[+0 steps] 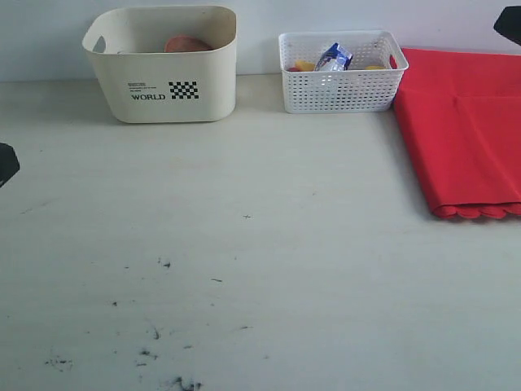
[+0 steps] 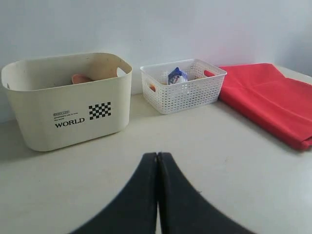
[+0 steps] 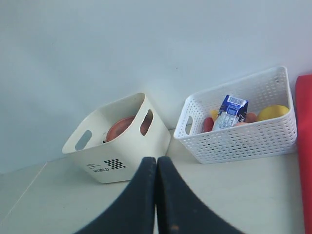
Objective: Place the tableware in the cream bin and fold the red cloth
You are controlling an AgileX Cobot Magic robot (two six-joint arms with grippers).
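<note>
The cream bin (image 1: pixel 163 69) with "WORLD" print stands at the back left, and a round brown plate (image 1: pixel 187 44) leans inside it; the cup, bowl, chopsticks and knife are hidden. The red cloth (image 1: pixel 464 130) lies folded at the right, its scalloped edge toward the front. My left gripper (image 2: pixel 158 155) is shut and empty, facing the cream bin (image 2: pixel 68 105) and the red cloth (image 2: pixel 273 100) from well above the table. My right gripper (image 3: pixel 156 159) is shut and empty, raised, facing the cream bin (image 3: pixel 117 146) and the white basket. Both arms show only as dark tips at the exterior view's edges.
A white lattice basket (image 1: pixel 342 77) with a blue and white packet and yellow food stands between bin and cloth; it also shows as the basket (image 2: pixel 183 87) and the basket (image 3: pixel 243 131). A wall rises behind. Small dark marks dot the table's front left.
</note>
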